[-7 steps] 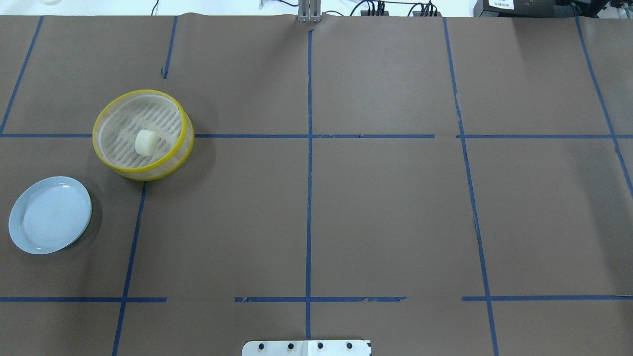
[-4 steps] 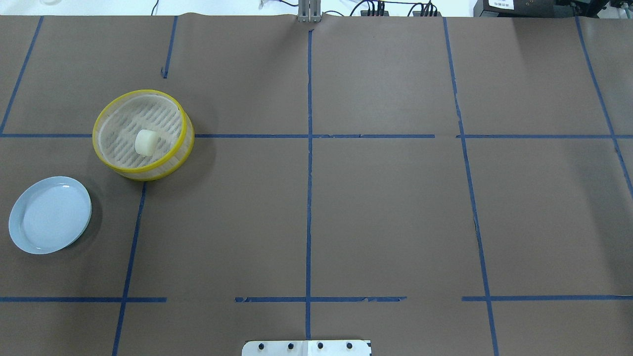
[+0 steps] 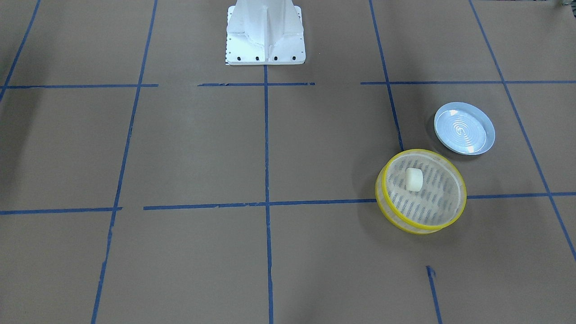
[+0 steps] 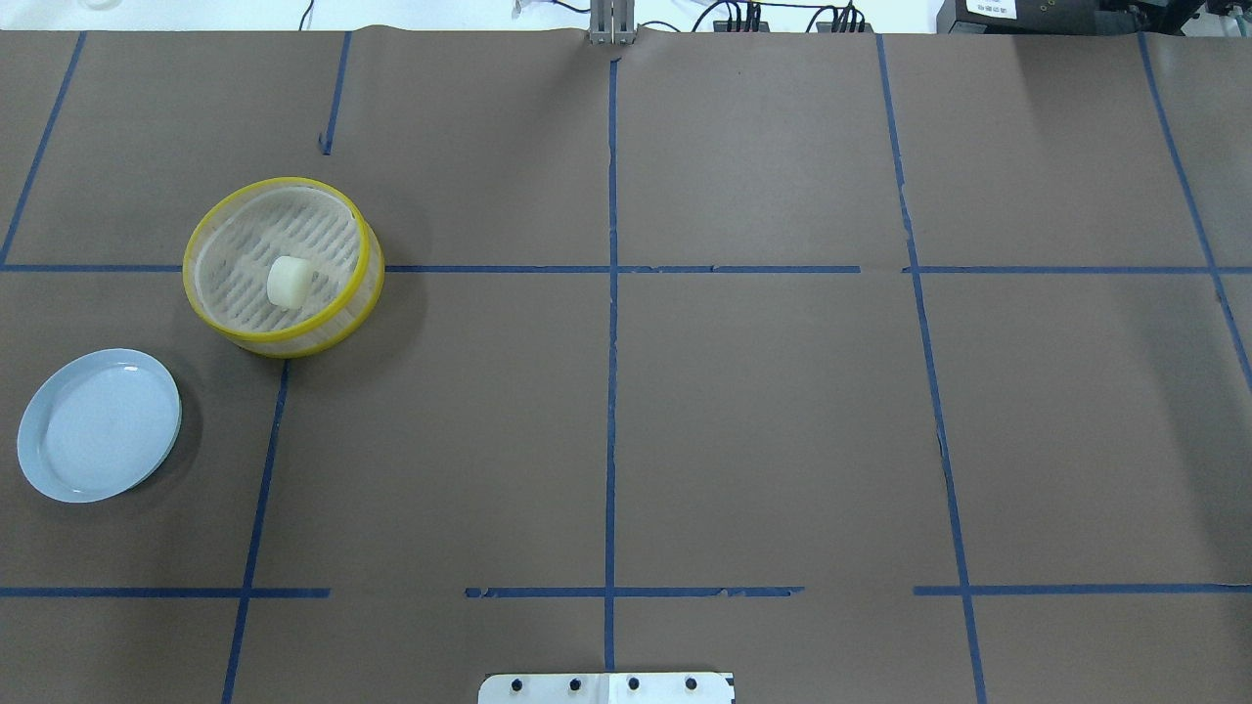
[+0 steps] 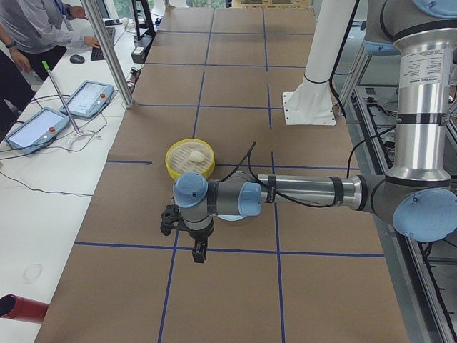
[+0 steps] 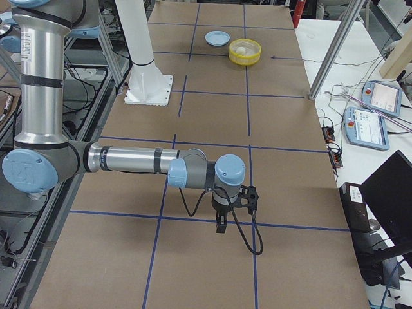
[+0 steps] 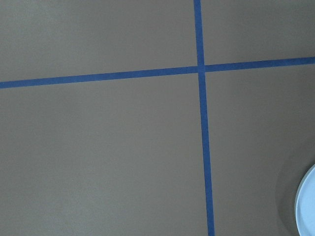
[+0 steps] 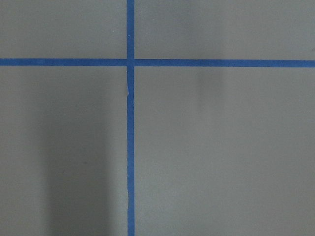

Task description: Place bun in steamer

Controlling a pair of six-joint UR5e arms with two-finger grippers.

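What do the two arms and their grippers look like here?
The left arm and right arm are silver-grey tubes with pale blue joint caps. White printed labels sit on the upright links. A black cable loops near each wrist. The left gripper and right gripper are small and black.

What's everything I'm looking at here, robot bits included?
table: one, brown cover, blue tape grid
steamer: one, yellow-rimmed, on the robot's left half
bun: one, cream-white, inside the steamer
plate: one, pale blue, empty, beside the steamer, not touching
control tablets: two, grey, on the side bench
pedestal: one, white, robot's edge
left claw: one, black, above the table near the plate; open or shut unclear
right claw: one, black, far from the steamer; open or shut unclear
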